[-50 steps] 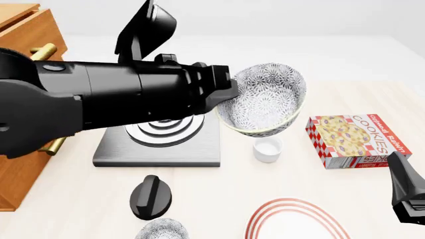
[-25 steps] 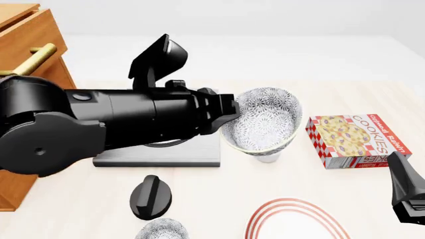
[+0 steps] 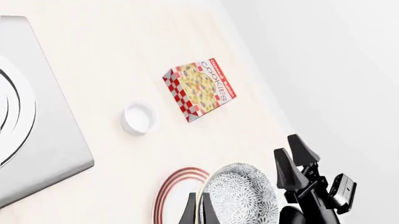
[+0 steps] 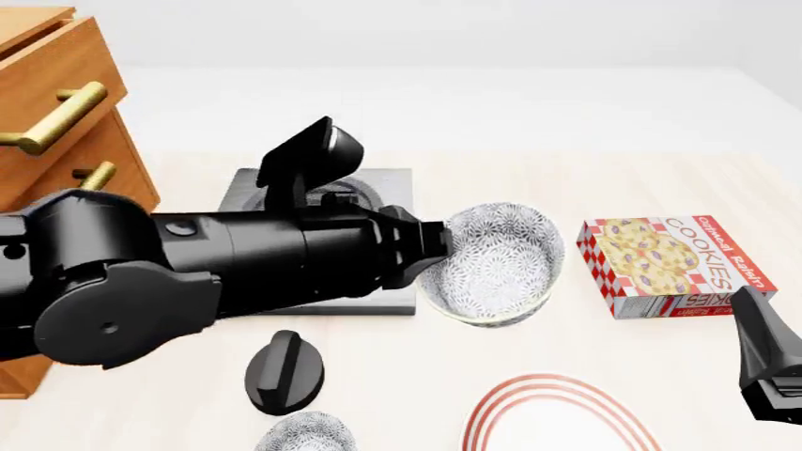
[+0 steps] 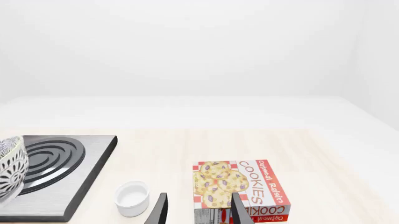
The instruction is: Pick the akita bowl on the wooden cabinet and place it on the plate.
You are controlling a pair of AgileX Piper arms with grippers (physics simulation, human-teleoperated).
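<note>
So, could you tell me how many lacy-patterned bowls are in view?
2. The left gripper holds the akita bowl aloft beside the cookie box; another patterned bowl sits at the front view's bottom edge, cut off. The arm may hide more.

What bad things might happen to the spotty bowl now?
1. The left gripper pinches the akita bowl only by its rim, up in the air and tilted. It might slip and drop before reaching the plate.
2. The small white cup and the cookie box sit close to the bowl's path. A low swing might knock them.
3. The plate lies partly out of the front view, so the bowl might land off-centre.
</note>
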